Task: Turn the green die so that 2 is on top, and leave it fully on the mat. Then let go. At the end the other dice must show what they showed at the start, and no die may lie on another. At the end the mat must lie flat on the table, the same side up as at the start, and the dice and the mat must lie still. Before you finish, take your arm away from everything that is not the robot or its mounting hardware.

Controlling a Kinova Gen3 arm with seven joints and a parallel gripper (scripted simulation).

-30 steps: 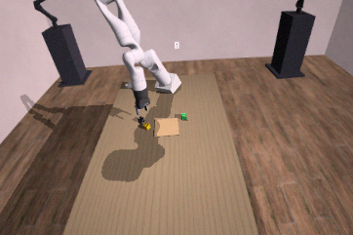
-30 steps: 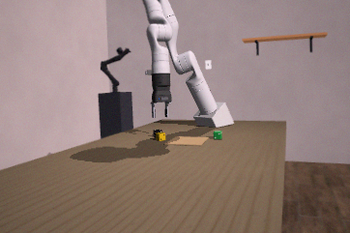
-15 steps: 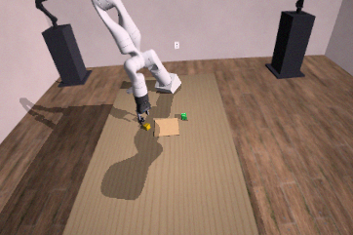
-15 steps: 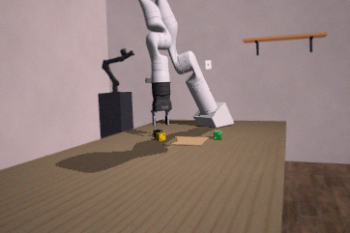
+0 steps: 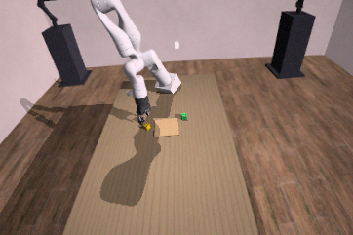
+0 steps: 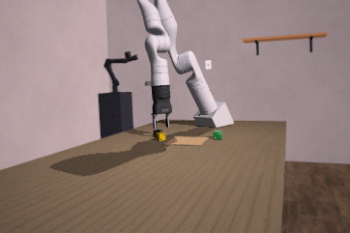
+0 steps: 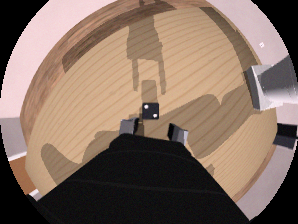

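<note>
The green die (image 5: 183, 116) lies on the table just off the far right corner of the tan mat (image 5: 167, 127); it also shows in the exterior view (image 6: 218, 135), to the right of the mat (image 6: 190, 140). My gripper (image 5: 141, 117) is open and empty. It points down, left of the mat, a little above a yellow die (image 5: 146, 126) and a black die (image 7: 152, 111). In the exterior view the gripper (image 6: 160, 124) hangs just over the yellow die (image 6: 160, 136). In the wrist view the black die sits just ahead of the open fingers. The green die's top face is too small to read.
The arm's base (image 5: 168, 83) stands at the table's far end behind the mat. Two black pedestals with arms stand on the floor at the back left (image 5: 65, 53) and back right (image 5: 293, 43). The table's right edge (image 6: 282, 178) drops to the floor.
</note>
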